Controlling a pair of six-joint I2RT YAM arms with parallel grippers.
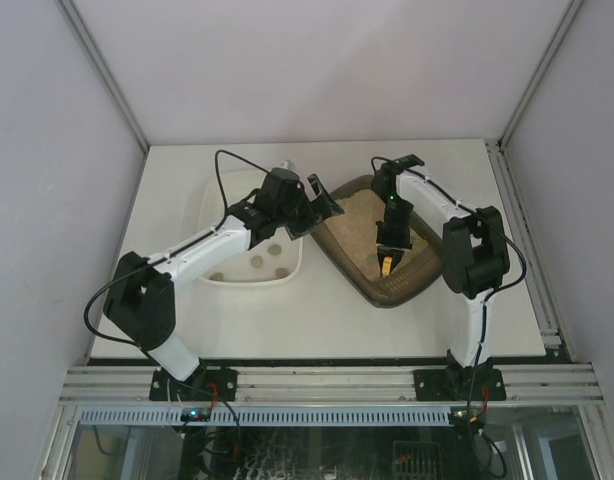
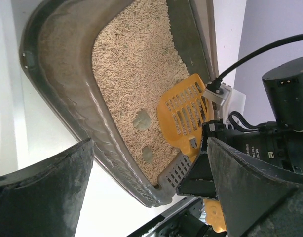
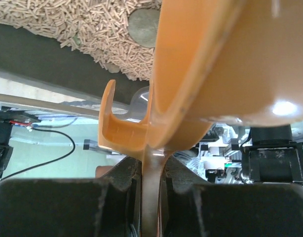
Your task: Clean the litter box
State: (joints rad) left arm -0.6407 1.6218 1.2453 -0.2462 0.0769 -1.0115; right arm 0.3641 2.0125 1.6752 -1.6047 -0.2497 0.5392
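R tool (image 1: 387,255) over litter box (image 1: 392,298)

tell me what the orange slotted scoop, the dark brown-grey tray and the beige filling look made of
Orange slotted scoop: looks like moulded plastic, smooth and glossy, with a bright highlight in the right wrist view. Dark brown-grey litter box: likely hard plastic, matt, dusty, moulded ridges along the rim. Beige litter: short matt pellets, possibly wood or plant-based; cannot tell.
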